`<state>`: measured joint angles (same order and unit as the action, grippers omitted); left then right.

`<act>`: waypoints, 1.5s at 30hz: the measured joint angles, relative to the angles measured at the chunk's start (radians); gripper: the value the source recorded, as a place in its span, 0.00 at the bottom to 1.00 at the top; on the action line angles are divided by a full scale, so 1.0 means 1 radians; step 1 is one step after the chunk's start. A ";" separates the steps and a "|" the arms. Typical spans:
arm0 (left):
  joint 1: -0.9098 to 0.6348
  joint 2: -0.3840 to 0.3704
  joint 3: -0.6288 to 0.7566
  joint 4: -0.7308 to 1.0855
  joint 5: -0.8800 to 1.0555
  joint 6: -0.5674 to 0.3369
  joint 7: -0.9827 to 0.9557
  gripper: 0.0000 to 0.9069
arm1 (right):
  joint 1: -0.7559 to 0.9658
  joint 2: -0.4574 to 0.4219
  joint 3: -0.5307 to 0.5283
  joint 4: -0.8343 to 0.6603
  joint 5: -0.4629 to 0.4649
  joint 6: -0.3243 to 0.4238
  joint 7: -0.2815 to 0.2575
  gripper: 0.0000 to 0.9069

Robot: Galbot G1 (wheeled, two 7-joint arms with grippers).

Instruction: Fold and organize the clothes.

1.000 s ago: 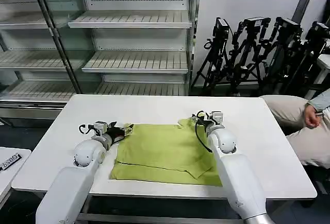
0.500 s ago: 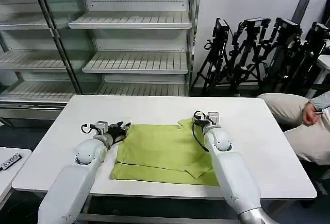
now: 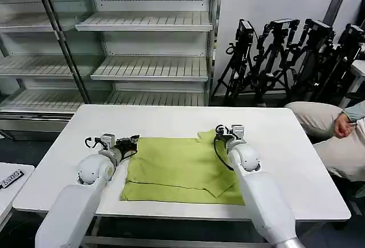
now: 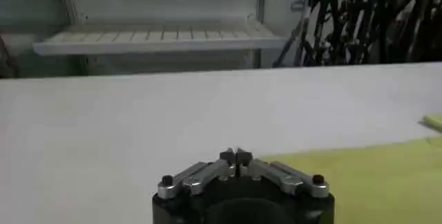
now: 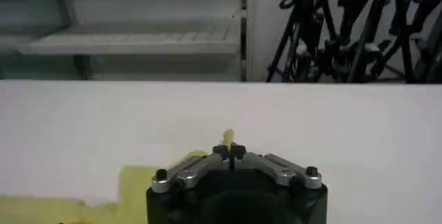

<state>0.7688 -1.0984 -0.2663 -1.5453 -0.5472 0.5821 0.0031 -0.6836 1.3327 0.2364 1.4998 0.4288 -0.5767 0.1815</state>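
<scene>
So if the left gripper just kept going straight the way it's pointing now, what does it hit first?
Probably nothing soon. The left gripper, fingers shut, points across bare white table toward its far edge, with the T-shirt off to one side. Beyond the edge stand empty shelves, though depth is unclear.

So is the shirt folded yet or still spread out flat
Partly folded. The shirt lies on the table with an upper layer doubled over a wider lower layer, whose edge shows along the near side.
</scene>
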 measured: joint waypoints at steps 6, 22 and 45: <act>0.104 0.023 -0.031 -0.125 0.005 -0.003 -0.008 0.00 | -0.135 -0.054 0.029 0.179 0.014 -0.001 0.009 0.00; 0.288 0.031 -0.095 -0.287 0.076 -0.004 -0.013 0.00 | -0.441 -0.123 0.118 0.483 0.002 -0.001 0.005 0.00; 0.406 0.018 -0.104 -0.413 0.120 -0.004 -0.051 1.00 | -0.617 -0.129 0.162 0.666 -0.085 -0.002 0.019 1.00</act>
<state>1.1746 -1.0802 -0.3705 -1.9581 -0.4271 0.5785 -0.0483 -1.3005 1.2035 0.3979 2.1658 0.3439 -0.5789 0.2005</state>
